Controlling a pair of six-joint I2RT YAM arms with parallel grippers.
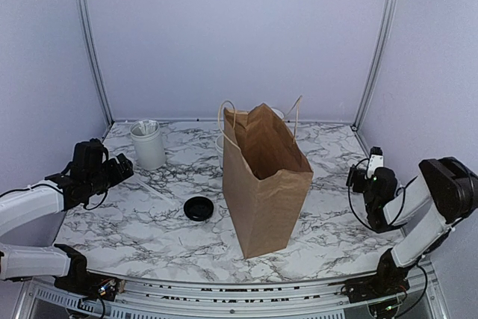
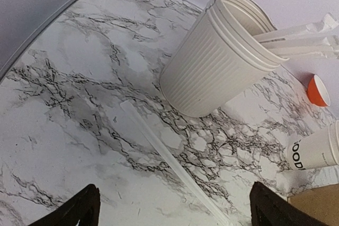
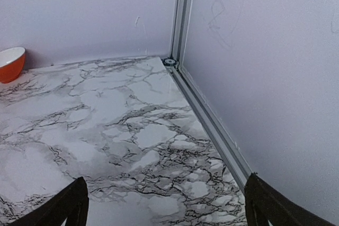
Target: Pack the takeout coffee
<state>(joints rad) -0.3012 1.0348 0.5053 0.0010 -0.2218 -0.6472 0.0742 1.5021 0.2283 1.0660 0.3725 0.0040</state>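
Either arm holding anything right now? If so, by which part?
Nothing is held: the left gripper and the right gripper both have their jaws open and empty.

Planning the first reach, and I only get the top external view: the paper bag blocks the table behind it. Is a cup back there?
Observer: Yes. The left wrist view shows a white cup with black lettering past the stacked cups, close to the bag. Its top is out of frame.
Operator: Anything else behind the bag?
Observer: An orange bowl, white inside, sits against the back wall.
Operator: Are both hands free?
Observer: The wrist views show the left hand and the right hand open, holding nothing.
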